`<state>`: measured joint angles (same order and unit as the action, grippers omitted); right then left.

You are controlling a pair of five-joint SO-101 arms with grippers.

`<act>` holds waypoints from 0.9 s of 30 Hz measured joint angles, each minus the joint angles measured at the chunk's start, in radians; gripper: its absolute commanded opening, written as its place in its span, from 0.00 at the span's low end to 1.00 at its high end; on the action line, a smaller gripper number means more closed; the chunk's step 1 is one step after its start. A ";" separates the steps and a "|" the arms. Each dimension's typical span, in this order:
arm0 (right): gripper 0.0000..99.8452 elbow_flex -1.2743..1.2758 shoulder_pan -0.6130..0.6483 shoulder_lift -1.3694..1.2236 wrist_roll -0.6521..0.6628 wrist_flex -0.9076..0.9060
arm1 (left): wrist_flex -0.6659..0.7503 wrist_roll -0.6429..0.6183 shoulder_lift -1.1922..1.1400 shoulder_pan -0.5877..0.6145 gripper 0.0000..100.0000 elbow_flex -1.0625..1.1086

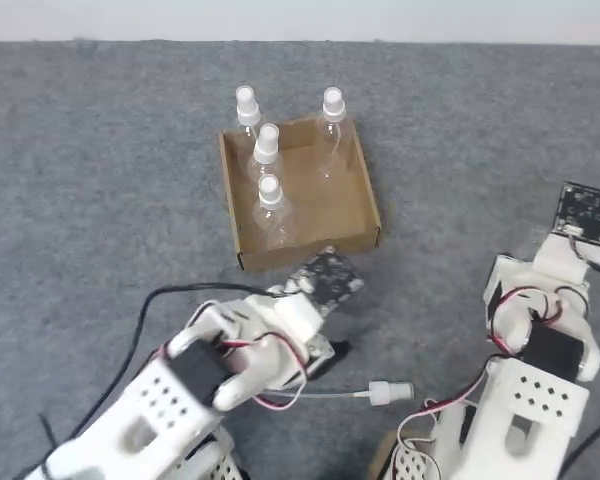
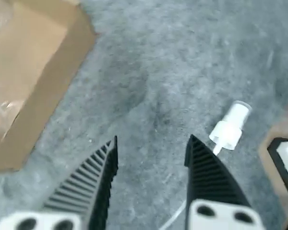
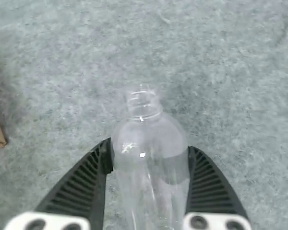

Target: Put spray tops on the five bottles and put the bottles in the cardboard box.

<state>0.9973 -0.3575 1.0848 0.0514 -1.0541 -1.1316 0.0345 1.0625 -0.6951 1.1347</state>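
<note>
The cardboard box [image 1: 365,190] stands mid-table with several clear bottles upright in it, each with a white spray top, such as the nearest one [image 1: 270,190]. A loose spray top [image 1: 390,392] [image 2: 229,127] lies on the grey carpet with its thin tube trailing towards the left arm. My left gripper [image 2: 153,139] [image 1: 332,353] hangs open just above the carpet, beside that top and not touching it. My right gripper [image 3: 149,148] is shut on a clear bottle [image 3: 144,108] with a bare threaded neck, held upright over the carpet.
The box's corner [image 2: 38,81] lies close to the left gripper. The right arm [image 1: 540,350] stands at the front right, and a brown board [image 2: 278,139] under its base sits just past the loose top. Open carpet stretches on all sides of the box.
</note>
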 measured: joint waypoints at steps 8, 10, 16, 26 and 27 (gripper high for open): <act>0.09 0.000 -0.107 0.000 -0.034 0.044 | 0.014 0.029 -0.247 -0.166 0.24 -0.081; 0.09 0.000 -0.135 0.000 -0.034 0.052 | 0.035 0.029 -0.293 -0.204 0.24 -0.081; 0.09 0.000 -0.184 0.000 -0.064 0.071 | 0.115 0.029 -0.457 -0.239 0.24 -0.081; 0.09 0.000 -0.242 0.000 -0.101 0.091 | 0.124 0.028 -0.618 -0.290 0.24 -0.190; 0.09 0.000 -0.244 0.000 -0.103 0.091 | 0.129 0.029 -0.631 -0.295 0.24 -0.190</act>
<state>0.9973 -0.6015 1.0848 -0.0514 -0.9636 -1.0027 0.0637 0.4319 -0.9897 0.9444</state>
